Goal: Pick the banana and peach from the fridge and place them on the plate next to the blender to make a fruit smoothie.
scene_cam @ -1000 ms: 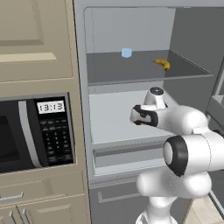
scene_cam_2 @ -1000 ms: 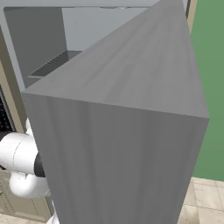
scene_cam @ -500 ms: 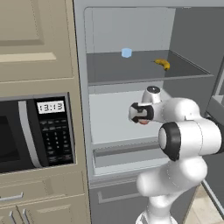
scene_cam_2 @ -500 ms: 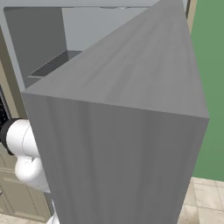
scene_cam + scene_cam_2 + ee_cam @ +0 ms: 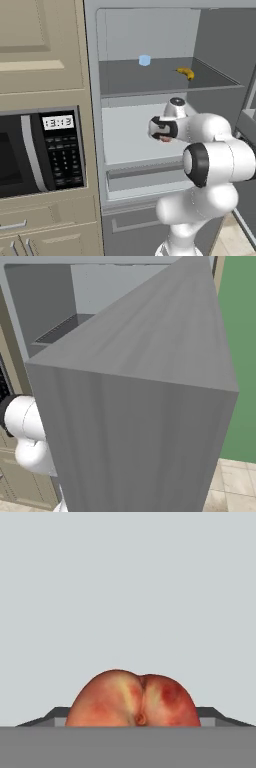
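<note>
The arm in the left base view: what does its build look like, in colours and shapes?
The arm has glossy white, rounded tubular links with dark ring-shaped joint bands and a grey cap on the wrist. The hand is white with black housing. No cables or markings are visible.

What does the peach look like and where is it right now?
The round red-orange peach has yellowish patches, darker red blotches and a crease running down to a small stem dimple. In the hand view it sits right at the claw, its lower part hidden. In the left base view a sliver of it peeks out under the robot's dark claw, in front of the grey fridge's pale middle shelf. Whether the claw is squeezing it cannot be told.
</note>
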Motion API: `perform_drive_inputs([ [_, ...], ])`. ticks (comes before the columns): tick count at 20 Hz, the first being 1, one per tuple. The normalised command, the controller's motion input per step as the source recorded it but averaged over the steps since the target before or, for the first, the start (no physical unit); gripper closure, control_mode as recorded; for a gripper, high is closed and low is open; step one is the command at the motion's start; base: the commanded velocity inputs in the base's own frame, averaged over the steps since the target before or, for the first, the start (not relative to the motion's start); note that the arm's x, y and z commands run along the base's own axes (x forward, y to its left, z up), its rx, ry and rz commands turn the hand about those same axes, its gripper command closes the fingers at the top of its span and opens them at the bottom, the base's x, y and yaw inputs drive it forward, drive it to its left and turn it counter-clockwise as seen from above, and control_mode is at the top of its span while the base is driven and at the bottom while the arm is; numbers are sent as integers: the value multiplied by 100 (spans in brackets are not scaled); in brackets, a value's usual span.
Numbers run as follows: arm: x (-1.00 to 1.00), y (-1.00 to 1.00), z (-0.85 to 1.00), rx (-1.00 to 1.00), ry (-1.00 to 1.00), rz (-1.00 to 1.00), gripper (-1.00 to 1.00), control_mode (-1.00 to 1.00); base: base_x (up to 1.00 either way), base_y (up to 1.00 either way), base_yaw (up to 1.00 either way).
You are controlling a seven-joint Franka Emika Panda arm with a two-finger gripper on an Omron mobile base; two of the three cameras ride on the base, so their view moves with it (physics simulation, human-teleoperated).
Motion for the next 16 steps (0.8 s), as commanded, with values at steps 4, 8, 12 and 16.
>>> perform_drive_inputs([
  [4, -100, 0, 5, 6, -22, -2, 100, -100, 0, 0, 0],
  [8, -100, 0, 64, 4, -2, -7, 100, -100, 0, 0, 0],
  [12, -93, 0, 100, 3, 15, -7, 100, -100, 0, 0, 0],
  [16, -100, 0, 94, 6, 18, -4, 100, -100, 0, 0, 0],
])
